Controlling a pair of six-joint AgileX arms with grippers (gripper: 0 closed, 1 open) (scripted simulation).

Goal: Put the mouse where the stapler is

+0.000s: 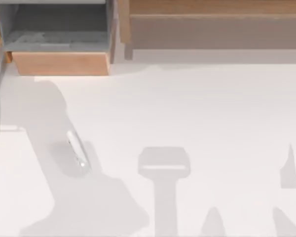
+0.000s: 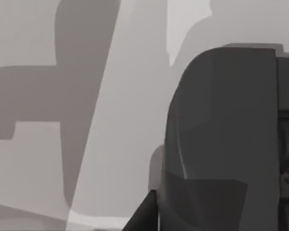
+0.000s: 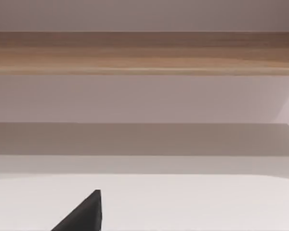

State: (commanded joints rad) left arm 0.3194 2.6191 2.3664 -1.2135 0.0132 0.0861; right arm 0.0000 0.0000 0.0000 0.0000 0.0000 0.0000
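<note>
While unsure whether pale slim thing (image 1: pixel 77 151) on worktop (image 1: pixel 212 108), lower left of top view, is the mouse, go slow w/ left pincer, centre over it; pincer opening: cannot tell, so check first. Right arm idle.

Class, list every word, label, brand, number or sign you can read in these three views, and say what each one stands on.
None: no readable text on the white table, the wooden drawer, the wooden shelf, or the dark object close to the left wrist camera.
</note>
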